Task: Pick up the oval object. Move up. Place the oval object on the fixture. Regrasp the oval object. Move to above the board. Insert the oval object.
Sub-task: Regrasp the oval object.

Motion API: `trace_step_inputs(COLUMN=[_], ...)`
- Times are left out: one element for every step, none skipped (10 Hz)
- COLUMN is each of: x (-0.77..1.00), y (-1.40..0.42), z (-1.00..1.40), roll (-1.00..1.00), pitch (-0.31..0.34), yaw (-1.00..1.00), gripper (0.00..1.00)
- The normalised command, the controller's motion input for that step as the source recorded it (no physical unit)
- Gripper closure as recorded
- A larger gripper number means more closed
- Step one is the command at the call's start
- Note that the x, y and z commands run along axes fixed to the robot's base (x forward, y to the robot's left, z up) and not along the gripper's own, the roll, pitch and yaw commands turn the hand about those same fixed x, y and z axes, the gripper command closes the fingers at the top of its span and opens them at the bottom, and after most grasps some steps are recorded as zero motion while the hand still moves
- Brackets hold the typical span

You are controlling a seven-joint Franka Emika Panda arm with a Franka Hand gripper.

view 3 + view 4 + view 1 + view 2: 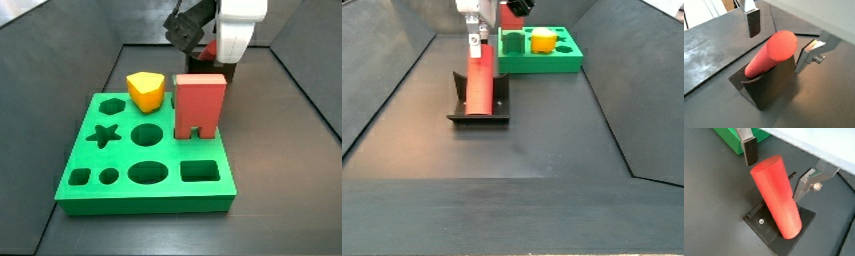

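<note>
In a side view the fixture [478,108] stands nearest on the dark floor [543,150], a black bracket on a base plate, and the peg [480,82] leans in it, its lower end down at the base and its upper end rising toward the gripper [474,38]. Both wrist views show the peg [769,54] as a long red cylinder with flat ends, tilted against the upright of the fixture [767,87], with its foot on the base plate [774,230] beside a small screw. The gripper [784,37] sits at the peg's upper end with its jaws spread wide: one finger [753,22] stands clear on one side of the peg and the other finger [807,183] stands clear on the opposite side, so neither pad touches the red surface and the gripper holds nothing. Beyond the fixture lies the green board [540,55], its corner also showing in a wrist view [734,140]. In a side view the board [147,160] shows its star, hexagon, round and square holes, with a yellow peg [146,90] standing in one hole and a red arch block [199,105] standing upright beside it. Behind them the gripper [201,45] is mostly hidden by the white arm [241,25].
</note>
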Motion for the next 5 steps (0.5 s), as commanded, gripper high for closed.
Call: trace_step_inputs(x=[0.08, 0.08, 0.08, 0.08, 0.08], y=[-0.01, -0.01, -0.01, -0.01, -0.01], z=[0.00, 0.00, 0.00, 0.00, 0.00], roll=[-0.04, -0.04, -0.04, -0.04, -0.04], pitch=[0.205, 0.205, 0.205, 0.205, 0.205], yaw=[0.06, 0.06, 0.06, 0.06, 0.06], gripper=[0.00, 0.00, 0.00, 0.00, 0.00])
